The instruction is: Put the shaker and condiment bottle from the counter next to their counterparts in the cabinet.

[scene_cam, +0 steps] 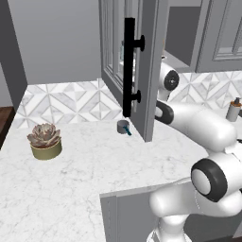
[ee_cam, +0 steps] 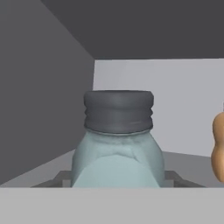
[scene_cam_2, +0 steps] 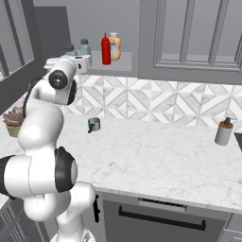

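Fingers (ee_cam: 64, 178) sit hard against either side of the shaker (ee_cam: 117, 148), clamped on its pale body low down, so its grey cap rises right in front of my hand camera. My arm stretches up and forward from the base, elbow bent, wrist reaching past the open door (scene_cam: 151, 71) into the cabinet (scene_cam_2: 189, 38), hand level with the shelf (scene_cam_2: 120, 67). I count two squat pale jars there: the one I hold and a second jar (scene_cam_2: 85, 46) just beside it. Further along stand one red condiment bottle (scene_cam_2: 106, 49) and one orange bottle (scene_cam_2: 114, 46), close together. Down on the counter (scene_cam_2: 156, 151) I count one grey cup (scene_cam_2: 94, 124) with a blue handle, one brown-topped grey bottle (scene_cam_2: 223, 131) and one potted succulent (scene_cam: 45, 140), all well apart.
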Robot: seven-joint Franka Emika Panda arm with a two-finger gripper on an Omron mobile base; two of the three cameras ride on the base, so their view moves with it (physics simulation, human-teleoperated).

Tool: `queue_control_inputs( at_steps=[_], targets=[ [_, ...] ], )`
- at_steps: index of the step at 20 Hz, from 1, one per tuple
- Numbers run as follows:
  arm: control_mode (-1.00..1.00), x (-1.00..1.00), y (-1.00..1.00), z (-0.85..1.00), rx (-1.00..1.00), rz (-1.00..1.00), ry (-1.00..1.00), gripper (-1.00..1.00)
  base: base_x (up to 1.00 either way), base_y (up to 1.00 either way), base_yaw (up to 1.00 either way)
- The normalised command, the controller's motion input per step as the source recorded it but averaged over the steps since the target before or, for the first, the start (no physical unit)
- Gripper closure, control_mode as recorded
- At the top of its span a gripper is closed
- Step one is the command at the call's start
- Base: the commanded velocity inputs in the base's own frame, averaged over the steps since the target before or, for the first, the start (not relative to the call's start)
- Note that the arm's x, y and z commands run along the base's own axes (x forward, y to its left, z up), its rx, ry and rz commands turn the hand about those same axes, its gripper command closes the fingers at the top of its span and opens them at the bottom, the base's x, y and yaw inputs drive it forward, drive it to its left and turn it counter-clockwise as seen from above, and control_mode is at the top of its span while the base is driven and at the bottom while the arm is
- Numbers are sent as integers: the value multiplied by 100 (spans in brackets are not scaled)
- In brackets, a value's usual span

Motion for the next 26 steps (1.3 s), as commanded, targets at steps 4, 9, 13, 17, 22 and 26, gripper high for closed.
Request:
queue_control_inputs(
  at_steps=[4,9,13,17,22,26],
  targets=[
    [-100,17,0,-5,0,0,0,100,0,0,0],
    [-100,12,0,-2,0,0,0,100,0,0,0],
    [-100,19,0,-1,0,0,0,100,0,0,0],
    [-100,22,0,-5,0,0,0,100,0,0,0],
    [-100,15,0,-6,0,0,0,100,0,0,0],
    [-100,15,0,-5,0,0,0,100,0,0,0]
  ],
)
